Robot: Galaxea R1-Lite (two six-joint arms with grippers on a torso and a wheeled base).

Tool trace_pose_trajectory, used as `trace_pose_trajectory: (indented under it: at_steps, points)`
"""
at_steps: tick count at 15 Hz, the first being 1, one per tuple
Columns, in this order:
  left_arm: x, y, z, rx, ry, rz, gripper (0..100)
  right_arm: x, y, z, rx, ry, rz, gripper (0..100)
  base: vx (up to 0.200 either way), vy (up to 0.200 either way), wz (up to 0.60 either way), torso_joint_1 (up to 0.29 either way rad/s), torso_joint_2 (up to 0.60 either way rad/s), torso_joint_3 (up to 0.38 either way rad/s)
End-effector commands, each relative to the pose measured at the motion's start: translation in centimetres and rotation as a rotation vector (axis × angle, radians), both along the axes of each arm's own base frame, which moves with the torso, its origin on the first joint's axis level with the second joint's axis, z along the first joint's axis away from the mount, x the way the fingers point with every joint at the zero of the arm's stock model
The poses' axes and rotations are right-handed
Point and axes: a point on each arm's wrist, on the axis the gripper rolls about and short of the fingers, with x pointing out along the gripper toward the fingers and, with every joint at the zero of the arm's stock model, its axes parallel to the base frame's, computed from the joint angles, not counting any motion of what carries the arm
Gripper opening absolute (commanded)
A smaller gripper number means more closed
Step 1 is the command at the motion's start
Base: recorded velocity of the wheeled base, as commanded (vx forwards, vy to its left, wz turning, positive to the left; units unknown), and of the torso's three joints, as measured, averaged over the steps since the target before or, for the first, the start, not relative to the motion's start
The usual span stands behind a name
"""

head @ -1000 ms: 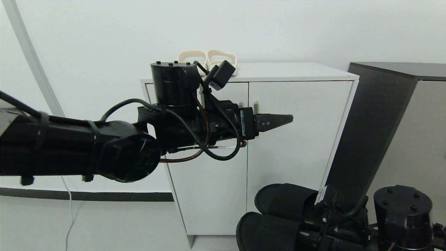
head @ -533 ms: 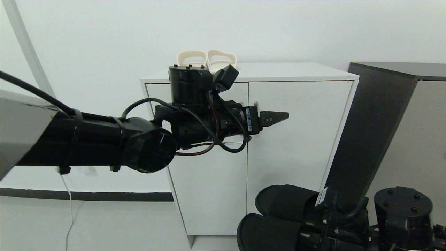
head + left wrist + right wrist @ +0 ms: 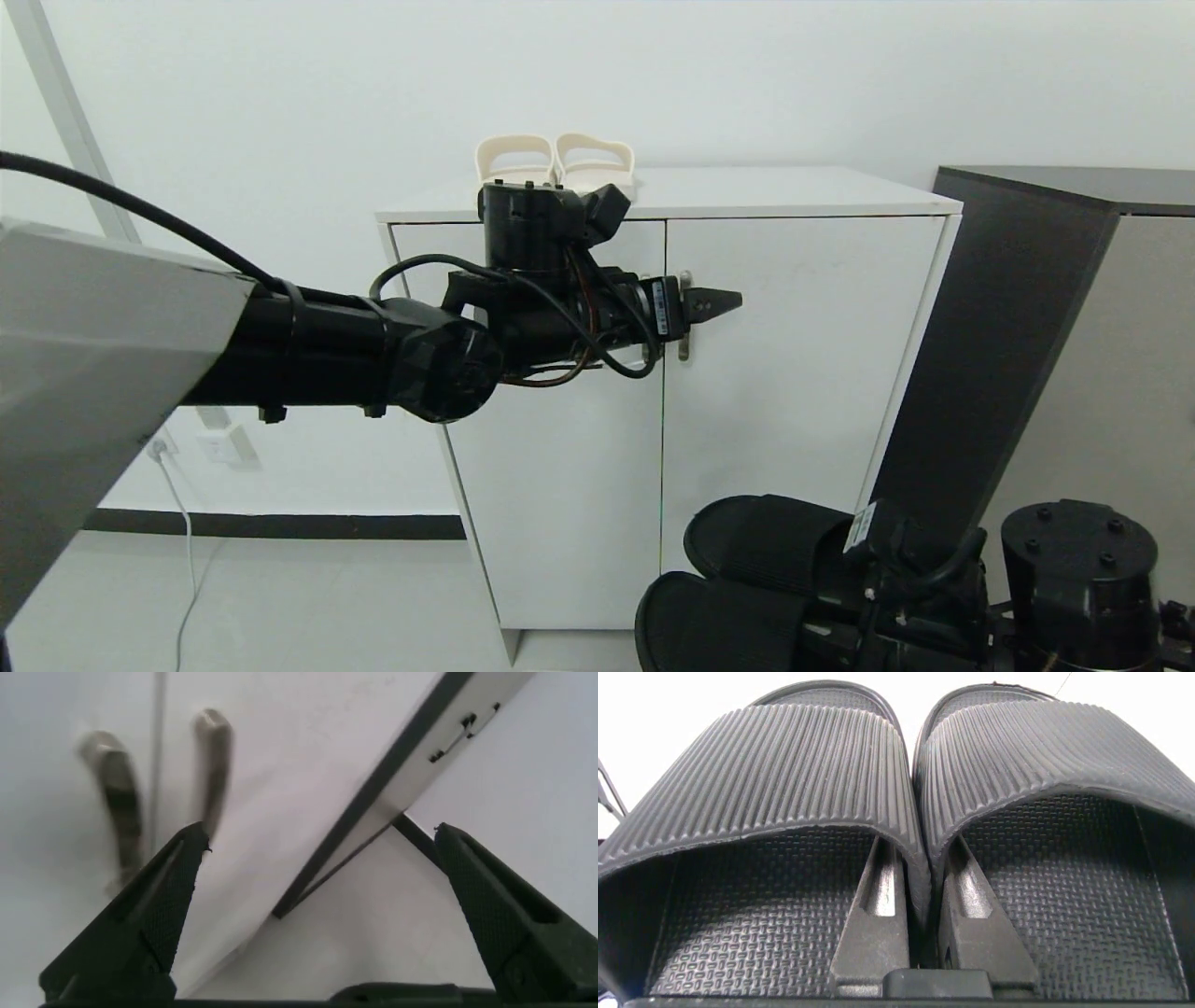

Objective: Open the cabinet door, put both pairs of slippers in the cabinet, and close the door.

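Black, ribbed slippers (image 3: pixel 822 775) pointed toes-away along the right gripper (image 3: pixel 920 854), whose jaws clamped their adjoining straps; the left gripper (image 3: pixel 320 831) gaped wide, holding nothing.

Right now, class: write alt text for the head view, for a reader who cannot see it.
The left hand hovers at the handles of a closed white cabinet. Cream slippers sit on its top, and black slippers are held low at the right.

We are seeing the handles (image 3: pixel 213 765) blurred just ahead of the left claw (image 3: pixel 320 828); the black slippers (image 3: pixel 813 775) are hiding the tips of the right claw (image 3: pixel 920 859) and running off-frame.
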Motion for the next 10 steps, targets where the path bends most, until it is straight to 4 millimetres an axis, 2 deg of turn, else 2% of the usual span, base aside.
trace_pose_trajectory:
  at_steps: [1, 7, 10]
  points:
    - [0.9, 0.1, -0.3, 0.0, 0.0, 0.018, 100, 0.0, 0.1, -0.1, -0.004, 0.003, 0.001, 0, 0.0, 0.0, 0.0, 0.0, 0.0, 0.0]
    - [3.3, -1.5, -1.7, 0.012, 0.018, 0.021, 100, 0.1, 0.1, -0.4, -0.012, 0.015, 0.002, 0, 0.0, 0.0, 0.0, 0.0, 0.0, 0.0]
    - [3.7, -1.7, -1.5, 0.015, 0.025, 0.02, 100, 0.1, 0.1, -0.5, -0.013, 0.016, 0.002, 0, 0.0, 0.0, 0.0, 0.0, 0.0, 0.0]
